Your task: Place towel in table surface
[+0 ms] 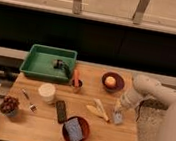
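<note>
A small light-blue towel [118,118] is at the right side of the wooden table [36,130], at table level, next to a pale yellow object [98,111]. My gripper [118,109] hangs at the end of the white arm that reaches in from the right. It is right above the towel and touches its top edge. The towel is held at its fingertips.
A green tray [32,60] holding a dark object stands at the back left. Also on the table are a cup with an orange item [76,83], a bowl with an orange [112,81], a white cup [47,92], a dark phone-like bar [61,111], a red bowl with a blue item [76,129], a bowl of dark fruit [8,106] and a fork [28,100].
</note>
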